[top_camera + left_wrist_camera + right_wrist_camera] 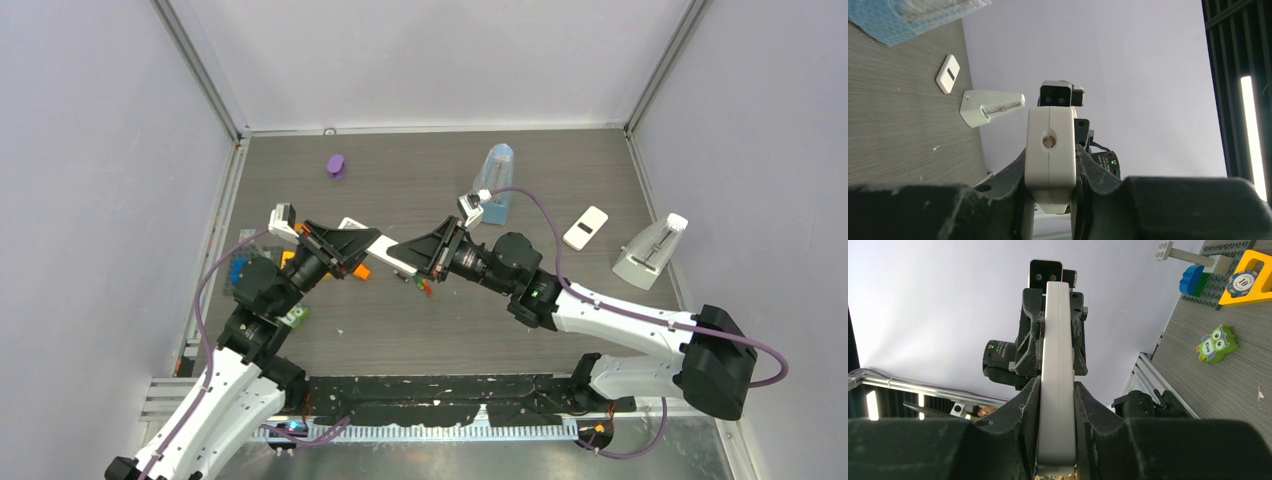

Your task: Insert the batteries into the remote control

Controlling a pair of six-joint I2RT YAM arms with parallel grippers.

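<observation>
A long white remote control (381, 252) is held in the air between both grippers, over the middle of the table. My left gripper (360, 243) is shut on its left end, and my right gripper (408, 251) is shut on its right end. In the left wrist view the remote (1049, 150) is end-on, clamped between the jaws (1049, 187). In the right wrist view it (1058, 390) is edge-on between the jaws (1058, 440). Small red and green pieces (425, 287), likely batteries, lie on the table just under the right gripper. No battery shows in the wrist views.
A small white flat piece (585, 228) and a white wedge-shaped device (650, 252) lie at the right. A clear blue wrapped object (495, 178) stands at the back, and a purple object (336, 166) at the back left. A toy brick plate (240, 272) and green owl (296, 317) lie at the left.
</observation>
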